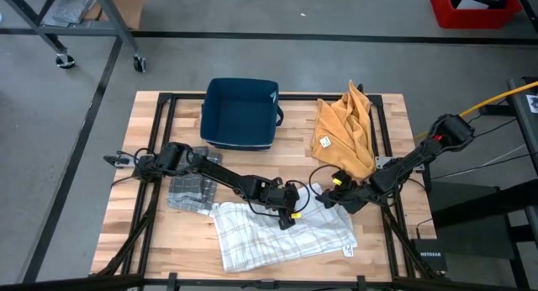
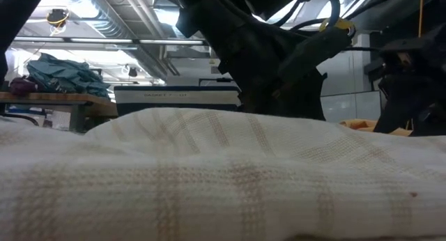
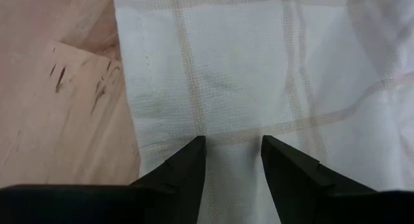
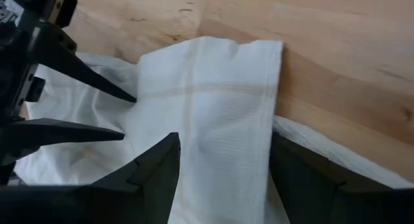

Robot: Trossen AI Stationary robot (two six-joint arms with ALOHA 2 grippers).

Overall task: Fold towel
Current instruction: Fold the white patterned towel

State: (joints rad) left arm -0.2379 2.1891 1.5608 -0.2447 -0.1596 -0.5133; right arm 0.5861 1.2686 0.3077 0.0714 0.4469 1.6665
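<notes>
While the wooden table (image 1: 252, 169) is ringed by grey floor, a red bin (image 1: 473, 7) is seen far right only in the high view. Left to right: grey checked cloth (image 1: 189, 193), navy bin (image 1: 240, 113), white towel (image 1: 282, 235), mustard cloth (image 1: 346, 131). Left gripper (image 3: 233, 153) is set over the towel's edge, jaws spread, cloth between the fingertips but not pinched. Right gripper (image 4: 223, 159) is spread wide astride a raised fold of the towel, the left fingers just beside it. Ceiling ducts and a teal heap (image 2: 59, 74) are shown only in the low view.
</notes>
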